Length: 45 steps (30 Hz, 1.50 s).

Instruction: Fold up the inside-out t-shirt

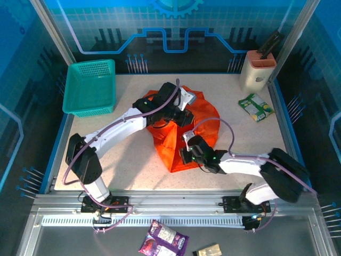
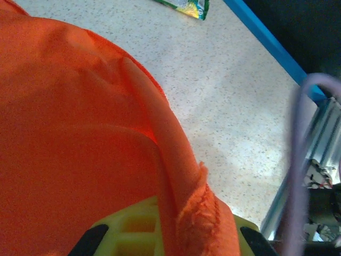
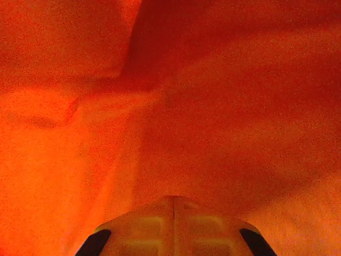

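The inside-out t-shirt lies bunched in the middle of the table, bright orange, with one flap running down to a point near the front. My left gripper is over the shirt's middle. In the left wrist view it is shut on a frayed hem seam of the t-shirt, and cloth drapes over the yellow-green fingers. My right gripper is at the right edge of the lower flap. In the right wrist view it has its fingers pressed together, their tips against the orange t-shirt that surrounds them.
A teal basket stands at the back left. A green snack packet lies at the right, below a beige holder in the back right corner. The packet and the table's blue edge also show from the left wrist. Two packets lie off the table, in front.
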Each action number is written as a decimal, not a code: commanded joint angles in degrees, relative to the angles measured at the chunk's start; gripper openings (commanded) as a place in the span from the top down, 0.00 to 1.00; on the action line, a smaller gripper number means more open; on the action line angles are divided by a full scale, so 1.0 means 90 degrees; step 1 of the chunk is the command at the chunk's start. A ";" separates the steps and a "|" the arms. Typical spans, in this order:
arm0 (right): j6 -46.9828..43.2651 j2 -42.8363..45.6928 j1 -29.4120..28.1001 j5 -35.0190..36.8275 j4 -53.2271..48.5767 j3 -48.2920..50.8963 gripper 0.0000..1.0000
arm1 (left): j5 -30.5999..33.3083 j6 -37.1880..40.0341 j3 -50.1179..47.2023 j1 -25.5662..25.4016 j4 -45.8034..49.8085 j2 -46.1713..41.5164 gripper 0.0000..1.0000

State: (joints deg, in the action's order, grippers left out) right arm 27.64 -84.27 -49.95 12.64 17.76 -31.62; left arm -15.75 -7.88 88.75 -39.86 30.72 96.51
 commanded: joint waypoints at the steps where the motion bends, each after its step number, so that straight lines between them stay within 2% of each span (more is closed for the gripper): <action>1: 0.0059 -0.0746 0.0044 0.0640 0.1943 -0.0524 0.97 | -0.0507 -0.0174 -0.0067 -0.0072 0.0187 -0.0583 1.00; 3: 0.0228 -0.1146 0.0291 0.0690 0.2141 -0.0781 0.97 | -0.0522 -0.0208 -0.0163 -0.0144 0.0255 -0.0725 1.00; 8: 0.0401 -0.1886 0.0955 0.0186 0.2481 -0.1384 0.94 | -0.0710 -0.0421 -0.0434 -0.0348 0.0179 -0.1087 1.00; 15: 0.0337 -0.2674 0.1442 -0.0363 0.2133 -0.2549 0.71 | -0.1146 -0.0552 -0.0076 -0.0782 0.0113 -0.1207 1.00; 18: 0.0171 -0.3056 0.1449 -0.0619 0.1760 -0.3116 0.56 | -0.1221 -0.0563 0.0205 -0.0895 0.0133 -0.1177 1.00; 26: -0.0285 -0.3965 0.1287 -0.1181 0.0133 -0.4325 0.30 | -0.1126 -0.0541 0.0705 -0.0938 0.0301 -0.1146 1.00; 32: -0.0739 -0.4494 0.1166 -0.1049 -0.1651 -0.5063 0.22 | -0.0938 -0.0525 0.0802 -0.0938 0.0364 -0.1229 1.00; 35: -0.0714 -0.4659 0.1179 -0.0806 -0.2423 -0.5282 0.24 | -0.0701 -0.0517 0.0822 -0.0924 0.0424 -0.1321 1.00; 38: -0.0529 -0.4512 0.1252 -0.0722 -0.2779 -0.5099 0.36 | -0.0253 -0.0455 0.0816 -0.0889 0.0525 -0.1479 1.00; 41: -0.0380 -0.4158 0.1355 -0.0737 -0.3027 -0.4746 0.56 | 0.0142 -0.0471 0.0739 -0.0673 0.0586 -0.1651 1.00; 45: -0.0185 -0.3411 0.1569 -0.1104 -0.2956 -0.3994 0.84 | 0.0379 -0.0743 0.0395 -0.0037 0.0430 -0.1861 1.00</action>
State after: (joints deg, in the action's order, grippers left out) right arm 23.53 -118.24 -37.47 4.93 -0.43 -72.47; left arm -15.51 -12.34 93.51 -43.70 35.48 82.54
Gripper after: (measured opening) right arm 0.214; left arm 0.057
